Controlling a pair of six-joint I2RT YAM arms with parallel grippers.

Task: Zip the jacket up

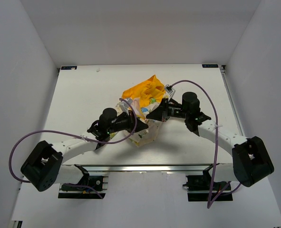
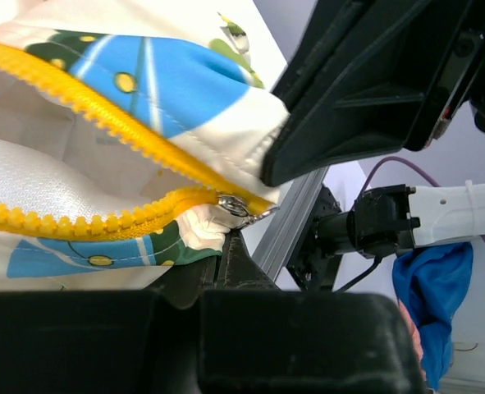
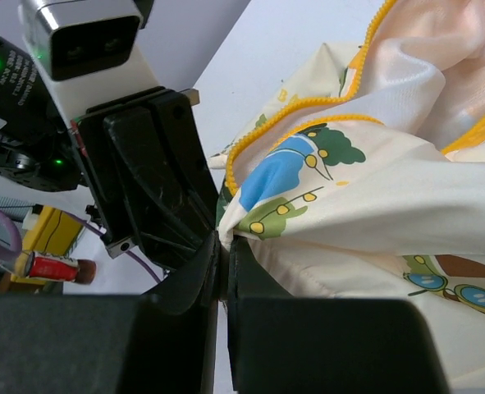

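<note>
As left pincer [image 2: 226,245] and right pincer [image 3: 223,246] are clamping the cream cartoon-print fabric jacket [image 3: 373,205] beside its silver zipper slider [image 2: 244,207], right should be pulling it taut.

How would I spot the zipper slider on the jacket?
Find the jacket on the table. Follow its two yellow tooth rows to where they meet, just above the left gripper. The slider is the only silver metal piece there.

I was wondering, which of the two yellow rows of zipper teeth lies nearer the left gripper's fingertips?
The lower row, running almost level just above the left gripper; the upper row slants down from top left to the silver slider.
</note>
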